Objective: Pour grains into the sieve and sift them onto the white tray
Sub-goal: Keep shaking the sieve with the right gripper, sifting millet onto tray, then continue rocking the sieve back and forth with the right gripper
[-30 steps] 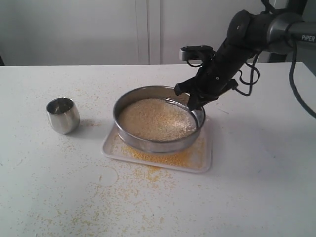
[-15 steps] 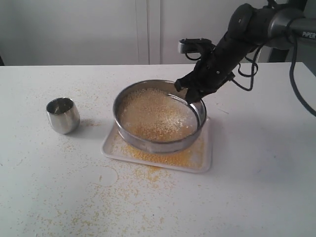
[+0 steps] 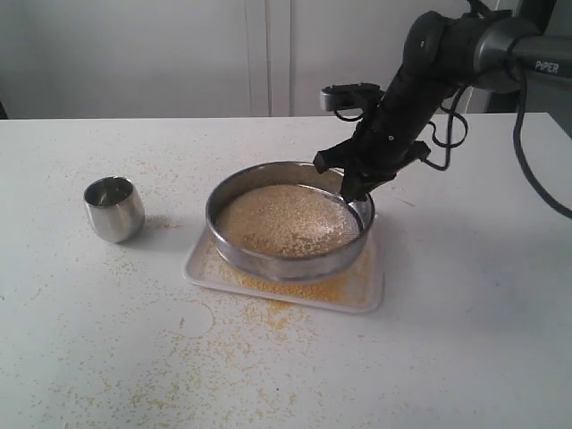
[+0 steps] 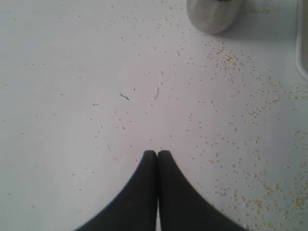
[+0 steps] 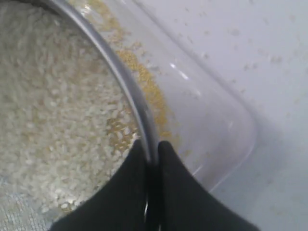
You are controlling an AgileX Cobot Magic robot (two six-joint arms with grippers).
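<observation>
The steel sieve (image 3: 234, 252) sits over the white tray (image 3: 361, 298), with off-white and yellow grains (image 3: 281, 219) spread on its mesh. Fine yellow granules lie on the tray beneath and around it. My right gripper (image 3: 356, 190) is shut on the sieve's far right rim; in the right wrist view the fingers (image 5: 150, 149) pinch the rim wall (image 5: 126, 84), grains (image 5: 53, 120) on one side, the tray (image 5: 226, 130) on the other. My left gripper (image 4: 157, 153) is shut and empty over the bare table, out of the exterior view.
A small steel cup (image 3: 114, 208) stands upright on the table left of the tray and also shows in the left wrist view as the cup (image 4: 211, 17). Yellow granules (image 3: 250, 344) are scattered over the white table in front of the tray.
The sieve has shifted back and forth in my right gripper over the tray, and the grains inside have spread flatter. The cup has not moved.
</observation>
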